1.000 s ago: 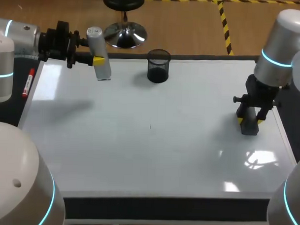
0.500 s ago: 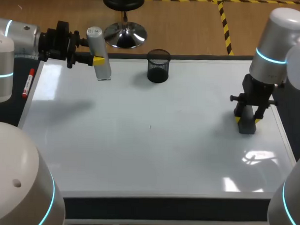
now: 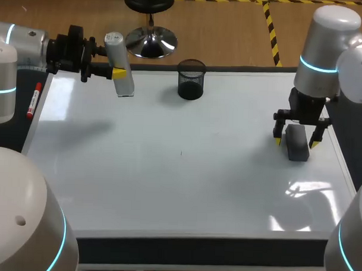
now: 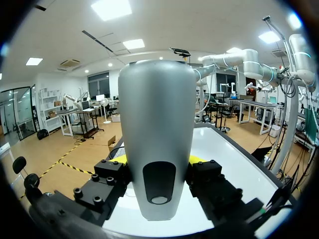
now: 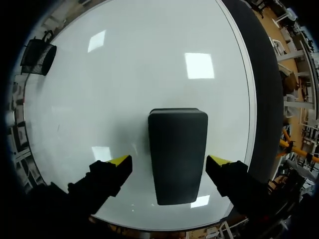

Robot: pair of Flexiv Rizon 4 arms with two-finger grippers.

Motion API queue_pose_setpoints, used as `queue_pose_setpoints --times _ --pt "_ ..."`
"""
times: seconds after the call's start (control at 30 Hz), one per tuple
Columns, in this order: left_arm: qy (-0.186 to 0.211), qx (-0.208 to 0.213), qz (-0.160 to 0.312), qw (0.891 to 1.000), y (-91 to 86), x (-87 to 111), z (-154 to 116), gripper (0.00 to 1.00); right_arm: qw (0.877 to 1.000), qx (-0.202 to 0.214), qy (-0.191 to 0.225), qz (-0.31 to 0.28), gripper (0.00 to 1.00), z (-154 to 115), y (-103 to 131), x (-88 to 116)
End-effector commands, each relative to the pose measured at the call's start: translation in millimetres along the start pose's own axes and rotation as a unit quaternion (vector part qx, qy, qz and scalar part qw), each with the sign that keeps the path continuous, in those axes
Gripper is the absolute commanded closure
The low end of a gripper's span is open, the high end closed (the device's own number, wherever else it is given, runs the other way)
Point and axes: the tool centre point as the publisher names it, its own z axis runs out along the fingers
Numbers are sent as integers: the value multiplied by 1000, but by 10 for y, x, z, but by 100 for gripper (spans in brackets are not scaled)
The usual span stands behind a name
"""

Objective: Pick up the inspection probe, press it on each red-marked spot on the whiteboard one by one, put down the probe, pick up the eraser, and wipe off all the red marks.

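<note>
The grey inspection probe (image 3: 118, 62) is held upright over the whiteboard's (image 3: 185, 177) far left corner, and my left gripper (image 3: 119, 72) is shut on it. In the left wrist view the probe (image 4: 157, 144) fills the gap between the fingers of that gripper (image 4: 158, 160). The dark grey eraser (image 3: 297, 144) lies flat on the board near its right edge. My right gripper (image 3: 297, 141) hangs open just above it, one yellow tip on each side. The right wrist view shows the eraser (image 5: 177, 154) lying free between the spread fingers of the right gripper (image 5: 170, 160). The board shows white, with only a tiny dark speck (image 3: 181, 152).
A black mesh cup (image 3: 190, 79) stands at the board's far edge, also seen in the right wrist view as the cup (image 5: 39, 50). A red marker (image 3: 33, 100) lies on the dark strip left of the board. A dark border (image 3: 195, 250) runs along the near edge.
My right gripper has opened and let go of the eraser, which now lies flat on the board; the arm shifted slightly. The left arm with the probe has not moved.
</note>
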Motion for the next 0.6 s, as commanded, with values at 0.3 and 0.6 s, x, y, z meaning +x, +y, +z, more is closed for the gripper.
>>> queue_pose_setpoints --times 0.3,0.6 --pt "2 1 1 1000 -4 -14 -5 100 999 -26 -19 16 0 -319 -144 32" --pt "2 1 1 1000 -4 -14 -5 100 998 -37 -40 19 0 -543 -176 92"
